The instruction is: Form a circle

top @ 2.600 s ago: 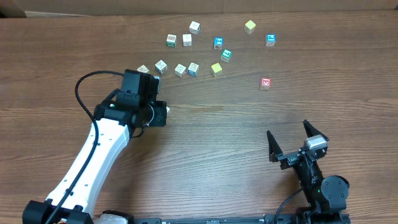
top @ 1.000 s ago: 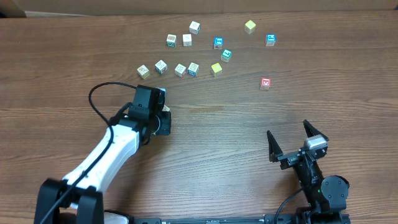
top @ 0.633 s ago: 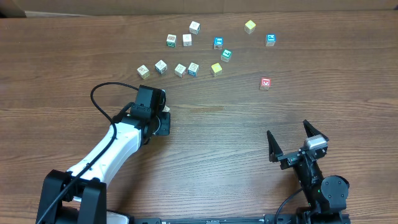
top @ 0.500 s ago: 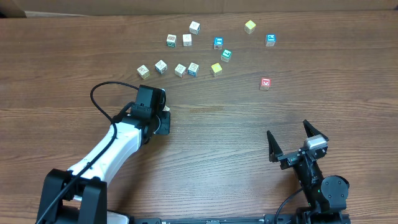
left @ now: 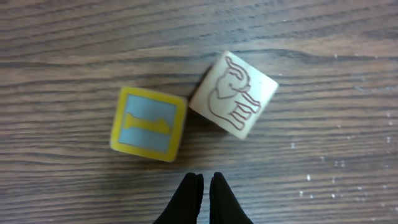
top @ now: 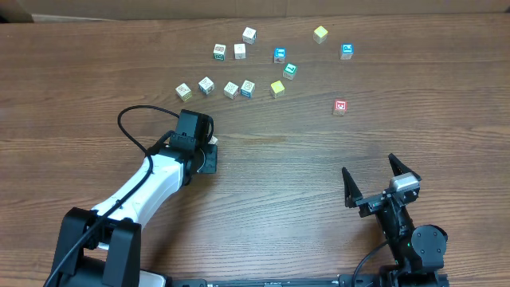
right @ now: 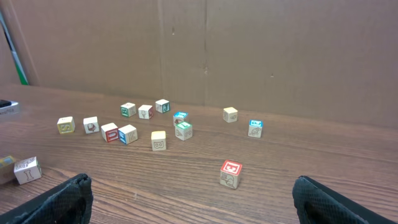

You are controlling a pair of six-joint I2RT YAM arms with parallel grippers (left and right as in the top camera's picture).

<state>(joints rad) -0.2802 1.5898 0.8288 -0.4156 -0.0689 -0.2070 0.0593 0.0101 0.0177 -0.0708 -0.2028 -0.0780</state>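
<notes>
Just ahead of the left gripper [left: 203, 182], two cubes sit on the wooden table [left: 336, 186]. The yellow-bordered cube [left: 149, 123], blue face up, is ahead and to the left of the fingertips. The elephant cube [left: 233, 93] is ahead and to the right, turned at an angle, with one corner right up by its neighbour. Touching or not, I can't tell. The black fingers are pressed tight together with nothing between them, tips clear of both cubes.

Up to the overhead view now: the circle [top: 290, 71] lies well beyond those closed fingers, towards the far side of the table. It reads as a loose curve of tiny cubes, one plain yellow, the others pale wood with green and blue prints. A row of pale cubes [top: 231, 89] strings out just to the left of it, nearer the left fingers but well apart from them.

The right gripper [top: 367, 164] has its fingers spread wide and holds nothing. On its wrist camera the red-printed cube [right: 231, 173] sits ahead, between the two fingers and well apart from both. The circle lies further off, ahead and slightly left.
</notes>
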